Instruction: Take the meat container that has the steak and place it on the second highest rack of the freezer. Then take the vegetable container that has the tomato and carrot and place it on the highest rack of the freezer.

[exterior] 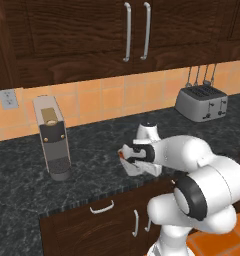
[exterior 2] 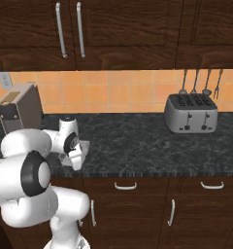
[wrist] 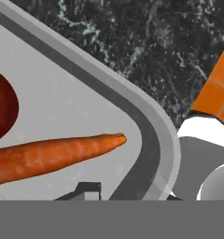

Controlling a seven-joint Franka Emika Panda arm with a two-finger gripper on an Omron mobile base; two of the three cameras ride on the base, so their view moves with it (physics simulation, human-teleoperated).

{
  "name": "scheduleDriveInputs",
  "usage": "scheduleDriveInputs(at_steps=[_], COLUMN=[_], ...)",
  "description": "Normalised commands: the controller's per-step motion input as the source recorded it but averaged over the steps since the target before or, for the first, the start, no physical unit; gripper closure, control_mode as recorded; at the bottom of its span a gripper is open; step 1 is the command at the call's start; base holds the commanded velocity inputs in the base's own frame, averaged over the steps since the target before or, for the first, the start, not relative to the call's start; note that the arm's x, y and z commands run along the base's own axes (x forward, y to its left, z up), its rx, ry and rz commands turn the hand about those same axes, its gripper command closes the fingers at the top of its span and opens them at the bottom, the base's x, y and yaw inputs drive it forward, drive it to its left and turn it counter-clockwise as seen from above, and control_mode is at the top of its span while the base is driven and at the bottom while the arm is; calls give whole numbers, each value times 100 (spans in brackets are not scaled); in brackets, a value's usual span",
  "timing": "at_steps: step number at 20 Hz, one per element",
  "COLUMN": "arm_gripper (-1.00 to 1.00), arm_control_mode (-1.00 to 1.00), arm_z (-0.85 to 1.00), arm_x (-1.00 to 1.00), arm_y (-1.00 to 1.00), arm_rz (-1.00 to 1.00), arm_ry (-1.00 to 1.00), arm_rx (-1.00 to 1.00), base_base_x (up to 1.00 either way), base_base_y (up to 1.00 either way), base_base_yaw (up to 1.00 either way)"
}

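Low over the front of the black speckled stone counter point(exterior: 92, 150), the two-finger claw point(exterior: 126, 159) sat at the rim of the shallow grey plastic vegetable container point(wrist: 153, 140); whether its jaws had closed on that rim could not be told. Just beyond the claw, inside the container, lay the thin orange carrot point(wrist: 48, 156), tip toward the rounded corner, and beside it the glossy red tomato point(wrist: 2, 109). Farther off stood a beige coffee machine point(exterior: 52, 137) and a silver toaster point(exterior: 202, 102).
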Motion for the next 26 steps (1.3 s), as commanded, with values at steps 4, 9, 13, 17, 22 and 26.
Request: scheduleDriveInputs(at_steps=[4, 9, 13, 17, 22, 26], arm_gripper=[100, 100, 100, 100, 100, 100], arm_control_mode=[-100, -100, -100, -100, 100, 100], arm_z=[80, 97, 48, 14, 0, 0], arm_x=[-88, -100, -100, -100, 0, 0], arm_y=[0, -1, -13, -36, 0, 0], arm_rz=[-10, -16, -7, -20, 0, 0], arm_ry=[-14, -11, -5, -3, 0, 0], arm_rx=[2, 6, 6, 1, 0, 0], base_base_x=[0, 0, 0, 0, -95, -38], base_base_y=[0, 0, 0, 0, -24, -38], base_base_yaw=[0, 0, 0, 0, -62, -75])
